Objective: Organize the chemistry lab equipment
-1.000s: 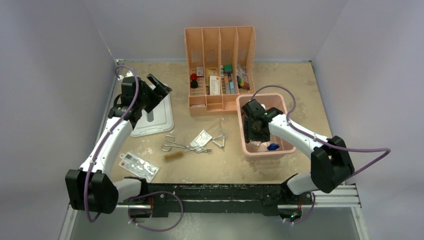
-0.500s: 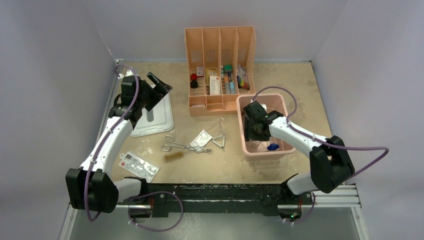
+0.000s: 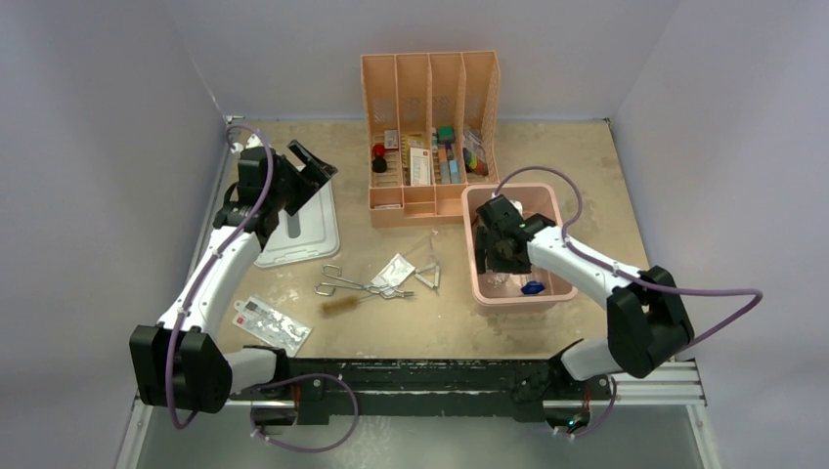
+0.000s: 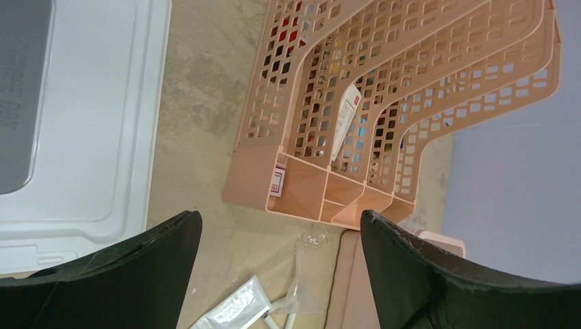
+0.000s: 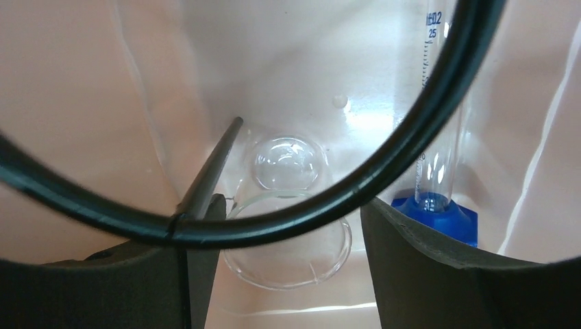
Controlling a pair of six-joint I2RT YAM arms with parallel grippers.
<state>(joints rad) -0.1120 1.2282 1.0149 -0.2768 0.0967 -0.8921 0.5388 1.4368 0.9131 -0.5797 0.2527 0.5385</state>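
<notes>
Now the right gripper [image 5: 291, 214] gapes wide inside a pink plastic bin [image 5: 68, 103], a black wire ring [image 5: 445, 96] crossing its fingertips; the left gripper [image 4: 279, 226] is wide too.

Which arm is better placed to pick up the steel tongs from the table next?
Probably the left. The left pincer is open and empty above the white lid, on the same side as the tongs. The right pincer is down in the pink bin with the black ring.

Soft even light, faint shadows (blurry wrist-view foregrounds)
</notes>
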